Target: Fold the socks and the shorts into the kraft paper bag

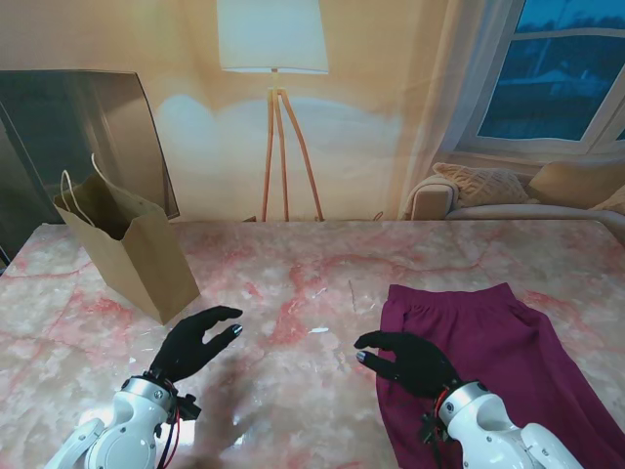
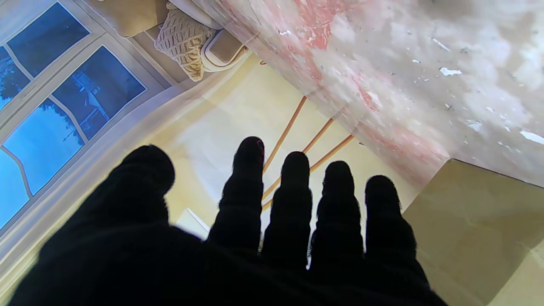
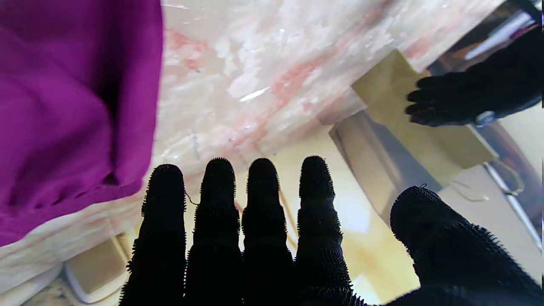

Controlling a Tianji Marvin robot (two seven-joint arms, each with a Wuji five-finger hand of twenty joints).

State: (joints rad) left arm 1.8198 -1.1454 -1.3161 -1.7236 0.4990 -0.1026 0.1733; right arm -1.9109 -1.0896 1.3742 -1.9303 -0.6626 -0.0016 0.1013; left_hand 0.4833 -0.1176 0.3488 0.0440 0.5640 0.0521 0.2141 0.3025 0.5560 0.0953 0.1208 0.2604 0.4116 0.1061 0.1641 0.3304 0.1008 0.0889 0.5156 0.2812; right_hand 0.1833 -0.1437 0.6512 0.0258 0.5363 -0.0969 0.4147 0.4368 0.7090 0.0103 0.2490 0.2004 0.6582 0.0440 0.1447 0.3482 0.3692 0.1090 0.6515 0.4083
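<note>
Both hands, left hand point(image 1: 198, 344) and right hand point(image 1: 408, 361), hover empty (fingers spread), the left near the paper bag, the right over the shorts point(image 1: 488, 357).

bright, even indoor light, soft warm cast, faint blurred shadow on the tabletop point(image 1: 322, 283) near the left hand point(image 1: 195, 344), stand view sharp, wrist views with black fingers close and soft, backdrop slightly hazy

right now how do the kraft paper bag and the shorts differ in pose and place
The kraft paper bag stands upright, leaning a little, on the left side of the table; the magenta shorts lie spread flat on the right. The bag is nearest the left hand; the shorts lie under the right hand. Neither is held: both hands are open.
</note>
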